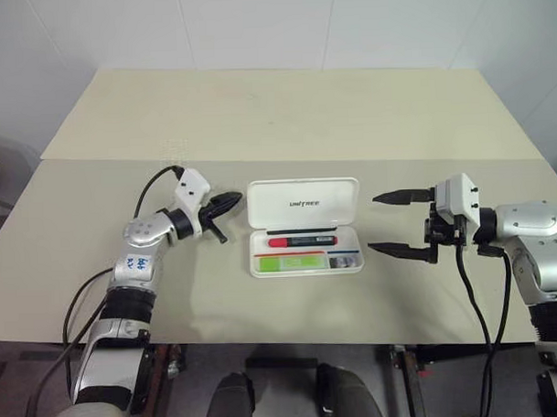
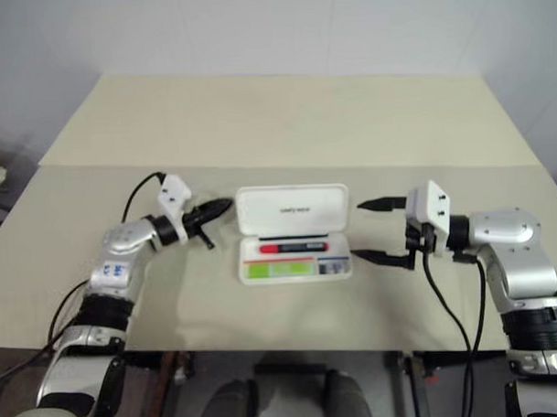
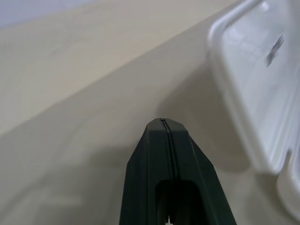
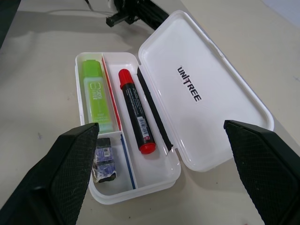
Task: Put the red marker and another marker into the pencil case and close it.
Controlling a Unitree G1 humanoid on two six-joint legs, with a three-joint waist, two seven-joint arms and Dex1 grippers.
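Observation:
The white pencil case (image 1: 325, 190) lies open mid-table, with its lid tipped back and the UNITREE lettering showing. In the tray's long compartment lies the red marker (image 4: 136, 112), and the lime-green marker (image 4: 96, 96) lies in the compartment beside it. My left gripper (image 1: 231, 203) is shut and empty, its tip close beside the lid's left edge (image 3: 220, 56), though I cannot tell whether it touches. My right gripper (image 1: 372, 223) stands open just right of the case, its fingers (image 4: 70, 164) spread wide with nothing between them.
A small dark grey lump (image 4: 104, 161) sits in the case's small end compartment. The beige table has a seam (image 1: 94, 162) behind the case and a front edge (image 1: 283, 341) near me. Black cables (image 1: 150, 190) trail from both wrists.

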